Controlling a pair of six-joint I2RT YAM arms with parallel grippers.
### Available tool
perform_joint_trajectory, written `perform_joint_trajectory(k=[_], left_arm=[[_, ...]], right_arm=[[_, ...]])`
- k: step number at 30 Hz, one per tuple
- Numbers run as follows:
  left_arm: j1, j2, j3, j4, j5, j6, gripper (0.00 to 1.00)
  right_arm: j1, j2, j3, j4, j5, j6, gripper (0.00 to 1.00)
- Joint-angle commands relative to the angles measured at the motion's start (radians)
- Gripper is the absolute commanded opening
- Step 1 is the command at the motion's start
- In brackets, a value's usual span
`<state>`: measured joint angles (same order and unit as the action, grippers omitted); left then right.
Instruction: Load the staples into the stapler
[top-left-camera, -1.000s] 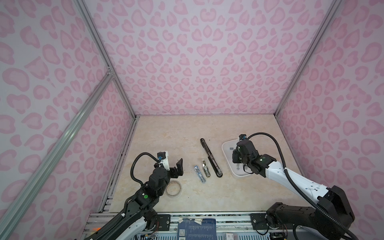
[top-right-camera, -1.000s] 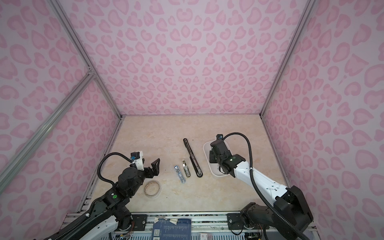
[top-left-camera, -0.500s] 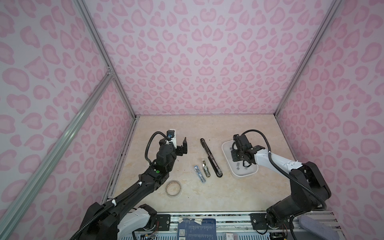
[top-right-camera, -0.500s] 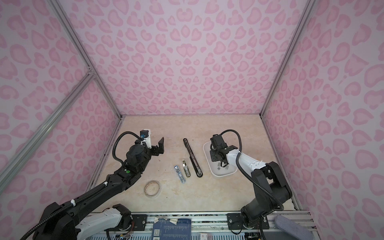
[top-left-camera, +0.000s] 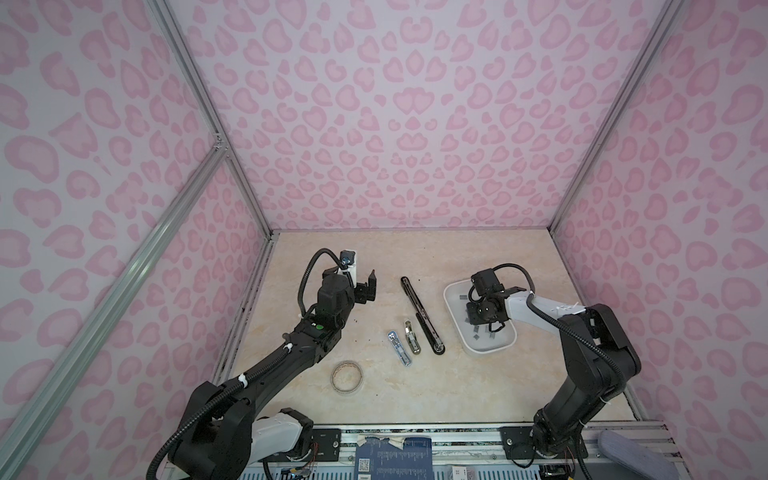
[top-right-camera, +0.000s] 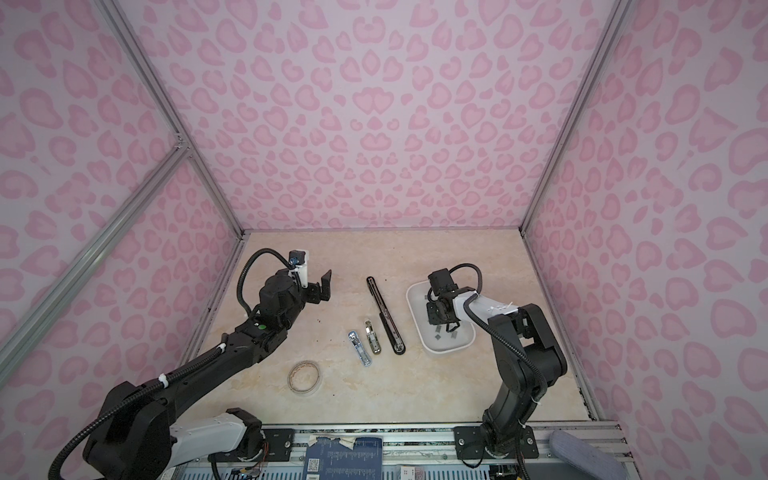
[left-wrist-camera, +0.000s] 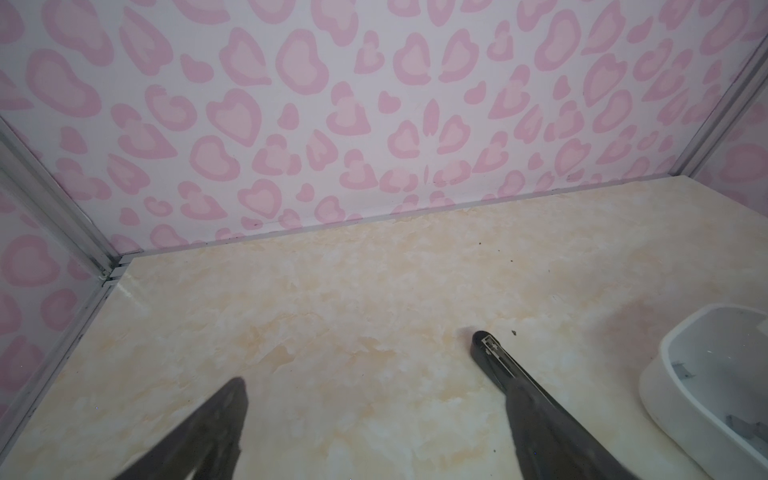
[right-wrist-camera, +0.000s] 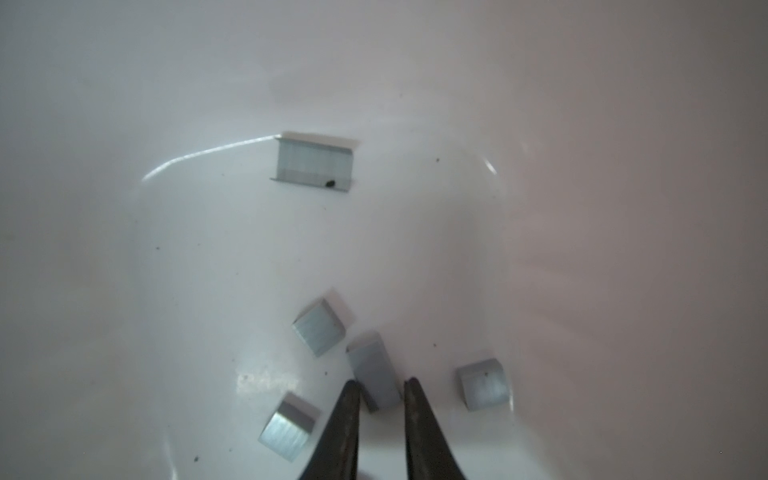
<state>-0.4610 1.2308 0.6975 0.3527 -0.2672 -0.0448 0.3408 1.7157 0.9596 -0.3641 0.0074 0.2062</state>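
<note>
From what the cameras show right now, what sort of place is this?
Probably a robot test cell: pink heart-patterned walls on aluminium posts enclose a marbled tabletop, with the left arm and right arm mounted at its front rail.

Toward the right edge of the tabletop (top-left-camera: 457, 399), a tray (top-left-camera: 451, 291) with the staples (right-wrist-camera: 374, 374) scattered inside, right end effector (right-wrist-camera: 380, 388) down among them, astride one strip. Left of the tray, at mid-tabletop, a long stapler (top-left-camera: 419, 313) running back to front. Just left of its front end, two short staplers (top-left-camera: 411, 338) side by side. Nearer the front edge and further left, a tape ring (top-left-camera: 347, 376). Above the left half, left end effector (top-left-camera: 368, 289)
</note>
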Motion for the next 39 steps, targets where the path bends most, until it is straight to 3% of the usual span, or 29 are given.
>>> perform_joint_trajectory(k=[1,14,27,39], left_arm=[[0.003,-0.001,0.002,0.001,0.005,0.011,0.98],[0.005,0.028,0.022,0.008,0.034,0.01,0.98],[0.005,0.059,0.044,0.005,0.071,-0.003,0.98],[0.005,0.055,0.044,0.001,0.085,-0.01,0.98]], right_arm=[[-0.001,-0.006,-0.003,-0.002,-0.014,-0.008,0.26],[-0.002,0.038,0.038,-0.03,0.012,-0.004,0.31],[-0.001,0.072,0.065,-0.055,0.023,0.003,0.22],[-0.002,0.09,0.077,-0.063,0.012,0.008,0.23]])
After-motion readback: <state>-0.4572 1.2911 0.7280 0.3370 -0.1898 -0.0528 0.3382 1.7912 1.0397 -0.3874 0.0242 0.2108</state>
